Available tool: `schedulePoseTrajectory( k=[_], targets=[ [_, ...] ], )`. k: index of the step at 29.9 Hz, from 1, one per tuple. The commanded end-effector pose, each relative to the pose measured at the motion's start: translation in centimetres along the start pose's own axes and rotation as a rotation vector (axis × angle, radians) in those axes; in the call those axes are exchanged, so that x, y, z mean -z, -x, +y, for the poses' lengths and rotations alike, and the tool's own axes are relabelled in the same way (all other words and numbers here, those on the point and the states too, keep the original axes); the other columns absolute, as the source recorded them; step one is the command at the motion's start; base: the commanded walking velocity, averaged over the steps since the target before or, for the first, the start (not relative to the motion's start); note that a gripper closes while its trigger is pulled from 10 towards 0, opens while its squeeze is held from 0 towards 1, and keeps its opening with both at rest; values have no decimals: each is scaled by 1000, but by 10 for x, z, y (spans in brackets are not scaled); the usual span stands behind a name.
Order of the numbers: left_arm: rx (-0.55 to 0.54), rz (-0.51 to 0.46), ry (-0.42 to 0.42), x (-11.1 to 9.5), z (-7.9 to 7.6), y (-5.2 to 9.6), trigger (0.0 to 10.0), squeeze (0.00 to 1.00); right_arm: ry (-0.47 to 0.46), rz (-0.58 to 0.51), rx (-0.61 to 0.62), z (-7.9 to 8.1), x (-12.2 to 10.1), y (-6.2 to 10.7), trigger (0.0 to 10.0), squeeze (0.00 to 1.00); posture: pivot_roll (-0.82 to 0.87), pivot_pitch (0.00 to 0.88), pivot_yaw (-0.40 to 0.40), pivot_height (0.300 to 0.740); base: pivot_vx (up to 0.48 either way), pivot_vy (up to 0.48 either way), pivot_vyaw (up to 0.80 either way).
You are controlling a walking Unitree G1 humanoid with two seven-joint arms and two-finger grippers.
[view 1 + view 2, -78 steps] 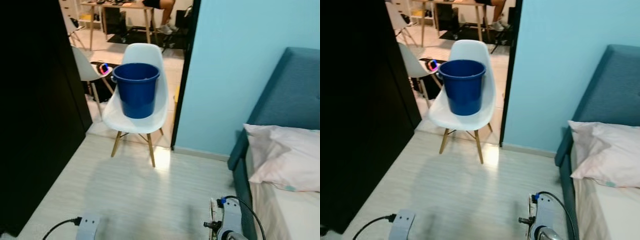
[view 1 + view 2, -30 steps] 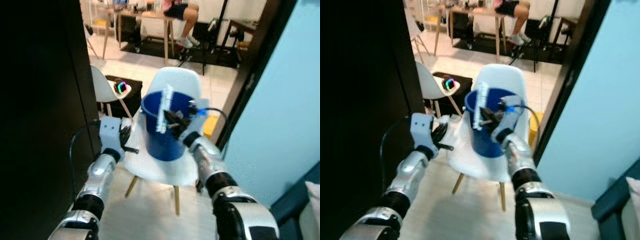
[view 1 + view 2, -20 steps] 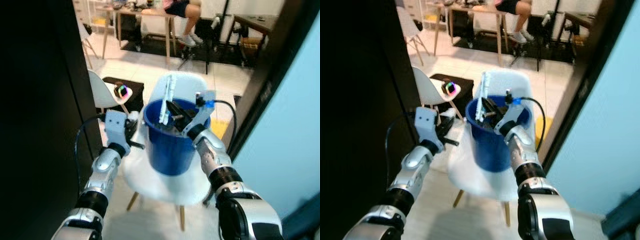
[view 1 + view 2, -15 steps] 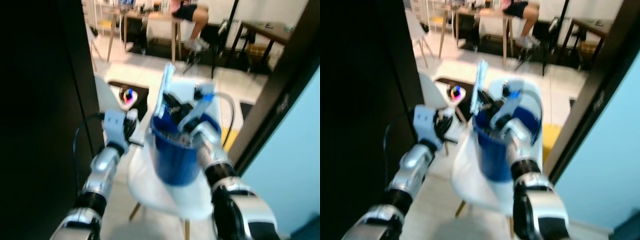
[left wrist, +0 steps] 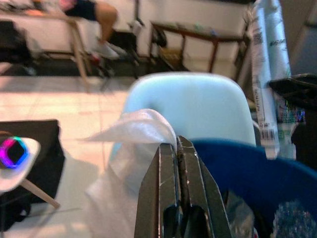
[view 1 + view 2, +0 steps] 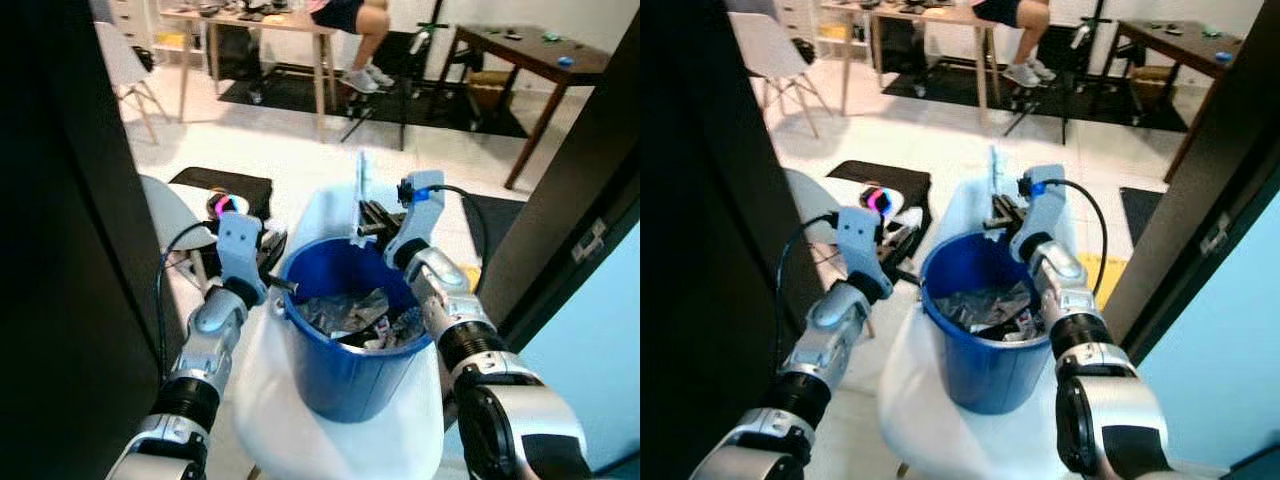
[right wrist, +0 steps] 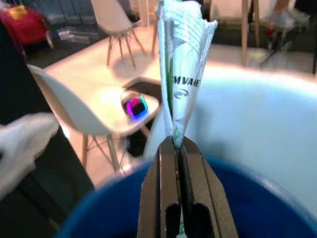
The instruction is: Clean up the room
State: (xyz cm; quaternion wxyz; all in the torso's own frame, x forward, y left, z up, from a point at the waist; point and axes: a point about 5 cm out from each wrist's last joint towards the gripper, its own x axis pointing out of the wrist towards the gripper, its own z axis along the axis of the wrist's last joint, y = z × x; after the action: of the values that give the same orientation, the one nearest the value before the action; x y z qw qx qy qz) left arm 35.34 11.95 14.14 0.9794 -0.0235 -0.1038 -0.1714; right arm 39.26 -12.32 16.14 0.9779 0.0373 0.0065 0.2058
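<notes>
Closing in fast, the robot is now standing right over the blue bucket (image 6: pixel 350 340), which a moment ago was sitting well across the floor; the camera is looking down into it, and both arms are up at its rim. That is putting the two pieces of rubbish right where they need to be dropped.

One bucket, sitting on the seat of one white chair (image 6: pixel 330 440), and it is already holding a heap of crumpled wrappers (image 6: pixel 350 312) — too tangled to count. The right gripper (image 6: pixel 366 212) is hovering at the far rim, its fingers clenched on one long white wrapper (image 7: pixel 182 64) with green print, which is sticking straight up above the bucket's opening. The left gripper (image 6: pixel 276 262) is waiting just outside the near-left rim, fingers pinched tight on one crumpled white plastic bag (image 5: pixel 133 136); that bag is hanging beside the bucket, not over it.

So that's two items in hand, one per gripper. By my reading, the right one is nearly ready to let go, while the left is needing to swing inward over the rim first.

Further out, a second white chair (image 6: pixel 815 195) is standing to the left with a small glowing gadget (image 6: pixel 876 199) on it. Beyond the doorway, a wooden tabletop (image 6: pixel 250 17) has a seated person's legs (image 6: pixel 365 40) behind it, and a dark tabletop (image 6: pixel 525 45) is standing to the right.
</notes>
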Motion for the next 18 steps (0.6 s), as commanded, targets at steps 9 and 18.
schedulePoseTrajectory(
  k=[9,18],
  targets=[
    [17,11,-17,-1,-3,1,10000,0,291,402,-83,8,59,16,10000,0,31,0,-41,740,0,0,0],
    [32,6,-13,-4,-6,1,10000,0,344,486,-3,6,78,23,10000,0,34,3,-43,740,0,0,0]
  ],
)
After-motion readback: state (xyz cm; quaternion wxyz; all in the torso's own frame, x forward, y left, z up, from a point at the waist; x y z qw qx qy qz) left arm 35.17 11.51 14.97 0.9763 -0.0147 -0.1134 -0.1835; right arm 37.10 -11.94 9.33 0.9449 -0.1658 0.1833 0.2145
